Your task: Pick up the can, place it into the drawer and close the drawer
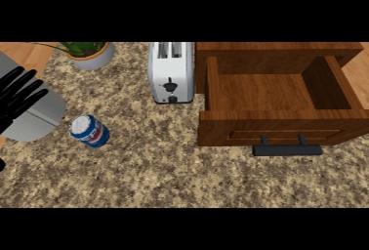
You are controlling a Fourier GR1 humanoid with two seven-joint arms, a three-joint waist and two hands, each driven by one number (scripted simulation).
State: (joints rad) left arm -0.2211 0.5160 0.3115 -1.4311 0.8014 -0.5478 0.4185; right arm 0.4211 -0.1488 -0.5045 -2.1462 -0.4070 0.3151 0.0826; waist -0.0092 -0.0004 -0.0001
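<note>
The can [90, 131] sits on the speckled counter [166, 176] at about 9 o'clock from the middle of my view. Its pale top is turned toward 10 o'clock and its blue, white and red side shows toward 4 o'clock. I cannot tell for sure whether it stands upright or leans. Nothing touches it.

My left hand [18, 95] shows at the view's left edge, at 10 o'clock from the can and near it but apart. The fingers are straight and fanned out, pointing toward 1 o'clock, and they have hold of nothing. Behind them a grey object [32, 117] shows as a broad rounded shape, its lower end just beside the can at the can's 9 o'clock.

At 12 o'clock from the can, near the top edge, is a potted plant [92, 52] in a pale pot, with green leaves reaching toward 9 o'clock. At 1 o'clock from the can stands a white toaster [171, 72], its slots on top and its lever facing 6 o'clock.

Just beside the toaster, at its 3 o'clock, is the wooden drawer [277, 128], pulled out toward 6 o'clock so that its inner floor and walls show. Its black handle [287, 149] juts from the front panel on the 6 o'clock side. The drawer lies well apart from the can, at the can's 3 o'clock.
</note>
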